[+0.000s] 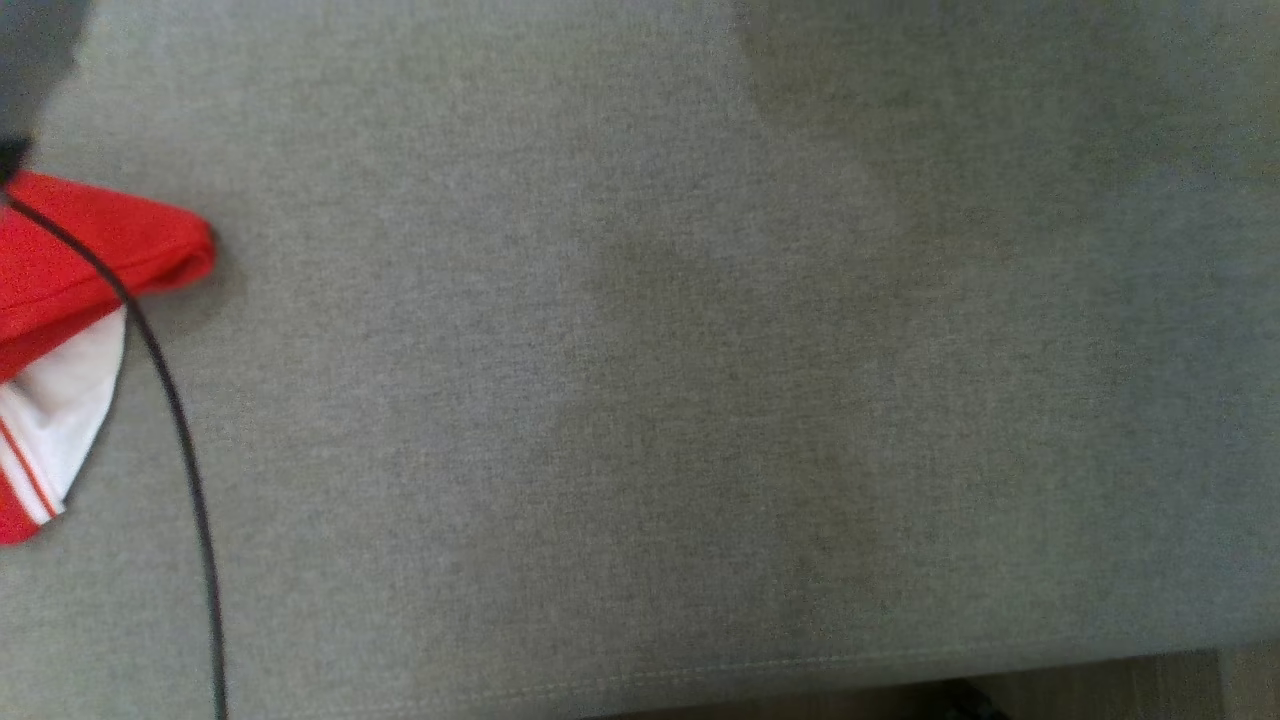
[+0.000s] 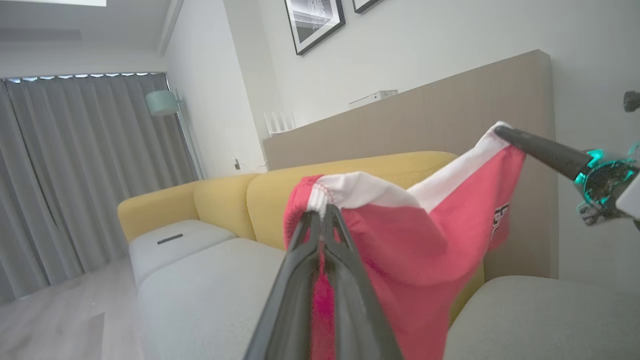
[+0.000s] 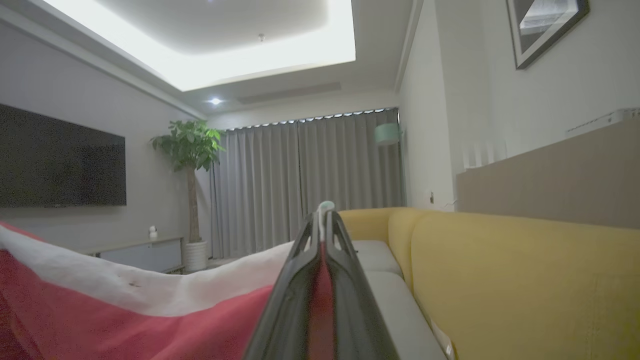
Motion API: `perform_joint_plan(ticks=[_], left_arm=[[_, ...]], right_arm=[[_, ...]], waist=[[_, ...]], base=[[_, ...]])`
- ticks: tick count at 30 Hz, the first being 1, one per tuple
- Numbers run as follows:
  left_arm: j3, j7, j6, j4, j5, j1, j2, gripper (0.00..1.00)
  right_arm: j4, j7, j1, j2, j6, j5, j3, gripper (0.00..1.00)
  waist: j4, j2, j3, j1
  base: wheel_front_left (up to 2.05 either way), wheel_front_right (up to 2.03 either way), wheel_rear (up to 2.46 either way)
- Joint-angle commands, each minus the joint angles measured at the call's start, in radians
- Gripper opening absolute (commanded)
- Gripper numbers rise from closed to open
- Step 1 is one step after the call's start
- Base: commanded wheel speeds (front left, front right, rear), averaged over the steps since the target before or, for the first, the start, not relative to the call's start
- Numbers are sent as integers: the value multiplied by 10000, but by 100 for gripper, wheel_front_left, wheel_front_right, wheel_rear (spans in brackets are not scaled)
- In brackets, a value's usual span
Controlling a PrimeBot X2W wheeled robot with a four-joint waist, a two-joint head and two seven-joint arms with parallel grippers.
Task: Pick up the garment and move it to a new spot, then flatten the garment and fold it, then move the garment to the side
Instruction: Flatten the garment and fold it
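Left wrist view: grey-seated yellow sofa (image 2: 210, 280), curtains (image 2: 75, 175), red garment (image 2: 425, 240)

The garment (image 2: 425, 235) is red with a white band; thin red stripes cross its white panel in the head view. Sofa (image 2: 220, 200): yellow back, pale grey seat. Curtains (image 2: 75, 175) grey. Cable (image 1: 180, 420) black. 2 picture frames (image 2: 315, 22) black.

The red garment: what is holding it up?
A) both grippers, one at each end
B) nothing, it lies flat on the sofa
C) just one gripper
A: the left gripper and the right gripper each pinch the white edge of the garment, which hangs between them.
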Motion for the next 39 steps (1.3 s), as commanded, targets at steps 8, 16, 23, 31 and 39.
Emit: perform_joint_plan(ticks=[8,16,23,31,39], left_arm=[[1447,-43,12,-2463,1991,4089,318,0],[1245,-44,12,-4007,2504,8769,444,0],[545,-45,12,-3844,3116,11384,105,0],[243,-45,12,-3305,2945,13845,259,0],[845,-45,12,-3567,2828,14958,200,0]], right_arm=[[-1697,-127,3332,-262,75,12,878,0],[-3629,-133,7546,-201,75,-292,-502,0],[-4614,-101,10692,-24,75,-499,-1444,0],[-6108,856,13865,591,75,-686,-2608,0],[-7673,1680,15831,1532,75,-961,-3762,0]], waist=[[90,0,9,-3],[178,0,-1462,-3],[8,0,-2790,-3],[-210,0,-3801,-3],[47,0,-4066,-3]], base=[[0,0,0],[0,0,0],[0,0,0],[0,0,0],[0,0,0]])
